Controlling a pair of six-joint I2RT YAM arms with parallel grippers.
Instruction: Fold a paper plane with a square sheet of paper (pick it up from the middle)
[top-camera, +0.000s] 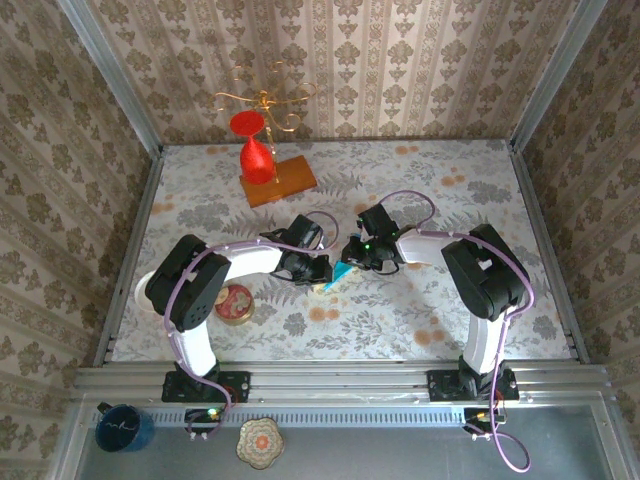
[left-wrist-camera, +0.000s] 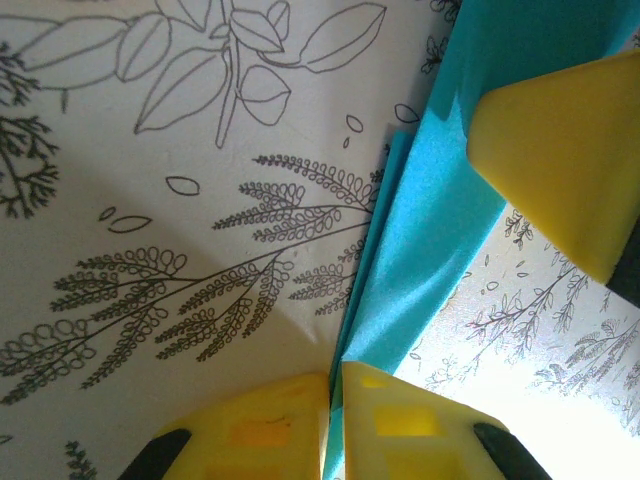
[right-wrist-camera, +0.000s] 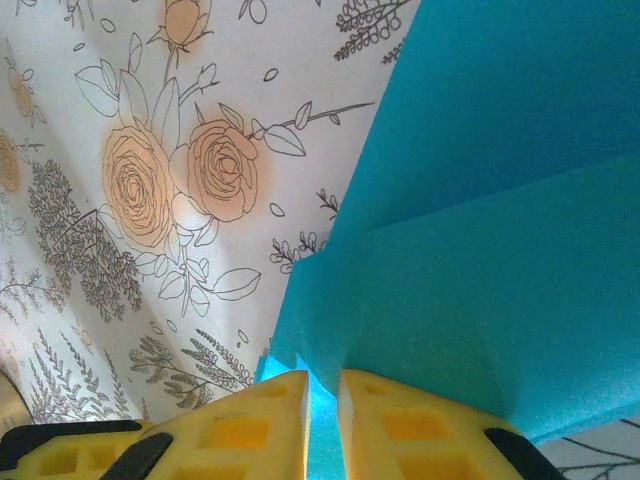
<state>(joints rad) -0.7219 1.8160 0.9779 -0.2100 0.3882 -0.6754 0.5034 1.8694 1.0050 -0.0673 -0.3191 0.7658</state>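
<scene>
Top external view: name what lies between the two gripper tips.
The square sheet of paper, gripped by the left gripper, with the right gripper part open over it; the top view shows it.

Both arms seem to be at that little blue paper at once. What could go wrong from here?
1. Only the left fingers clamp the thin teal paper, the right fingers are part open over it; if the left arm pulls or twists, it could tear.
2. The left fingers hold only a narrow tip of the folded layers, so it may slip out or unfold.

Beige damask-papered walls (top-camera: 380, 60) around a pale floral-print table (top-camera: 450, 200), grey metal corner posts (top-camera: 112, 75).
</scene>
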